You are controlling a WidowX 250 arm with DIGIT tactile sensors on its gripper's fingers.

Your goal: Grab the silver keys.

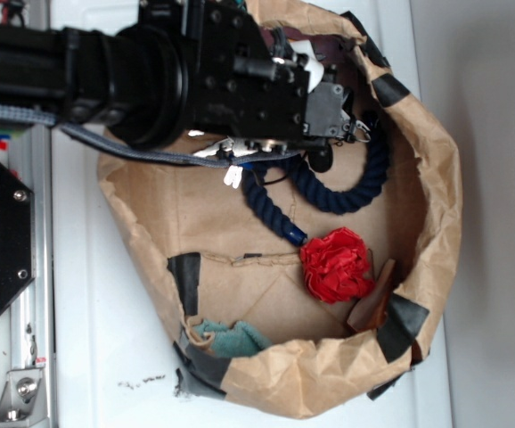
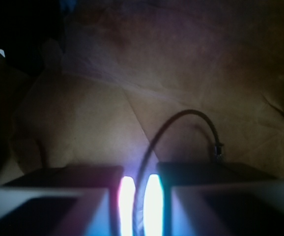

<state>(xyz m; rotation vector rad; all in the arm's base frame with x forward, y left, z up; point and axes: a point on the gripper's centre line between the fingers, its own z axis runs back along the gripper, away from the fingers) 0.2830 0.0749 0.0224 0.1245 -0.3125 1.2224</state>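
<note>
The grasp itself looks made: in the wrist view the gripper point(image 2: 141, 206) has its jaws drawn nearly together with only a narrow bright slit between them, and the thin wire ring point(image 2: 181, 123) of the silver keys point(image 1: 232, 176) rises out of that slit and arcs over toward 2 o'clock, ending at a small clasp. So the jaws appear to be pinching the ring, though the glare in the slit hides the exact contact. In the exterior view the arm point(image 1: 88, 71) reaches in from 9 o'clock and its black wrist covers the upper part of the brown paper bag point(image 1: 436, 178), which is rolled down into a shallow basket on the white table point(image 1: 97, 339); a few small white key blades peek out just below the wrist, touching or just beside the near end of the navy rope point(image 1: 364, 183), which curls away toward 3 o'clock. By my reading the next move is a straight lift, slow enough that the ring does not slip from so thin a hold and that the rope is not dragged along if a key has caught on it. Room is tight: the bag's crumpled wall stands close at 12 and 3 o'clock, while the open floor lies toward 6 o'clock, where a red crumpled flower point(image 1: 336, 265), a teal cloth point(image 1: 231, 337) and a brown leather piece point(image 1: 375, 303) lie well apart from the keys.
</note>
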